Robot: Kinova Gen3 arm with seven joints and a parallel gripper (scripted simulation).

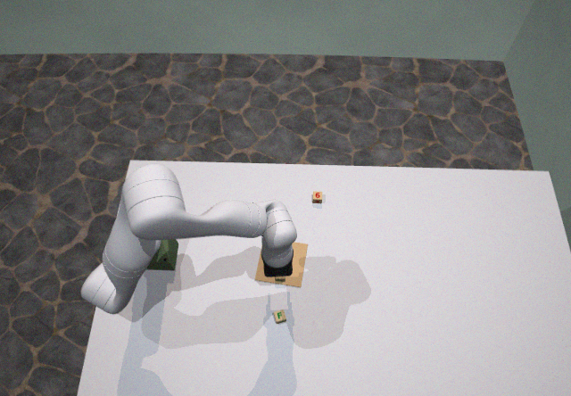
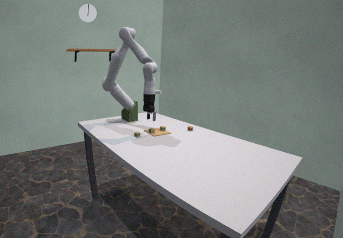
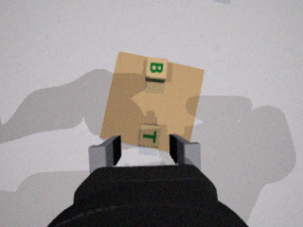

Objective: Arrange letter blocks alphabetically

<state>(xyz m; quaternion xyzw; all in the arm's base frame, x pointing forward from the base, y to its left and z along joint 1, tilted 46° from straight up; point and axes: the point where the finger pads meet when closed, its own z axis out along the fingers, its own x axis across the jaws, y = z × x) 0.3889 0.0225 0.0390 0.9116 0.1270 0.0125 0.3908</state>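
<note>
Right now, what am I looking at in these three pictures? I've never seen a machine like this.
It is one white robot arm bolted to a table, ending in a two-finger gripper. One picture looks down from above, one from across the room, and one from a camera on the wrist, just behind the fingers. On the table lies a tan mat with two letter blocks on it, B and T. Block F and a block marked 6 sit off the mat. The gripper hangs open above the T block and holds nothing.
</note>
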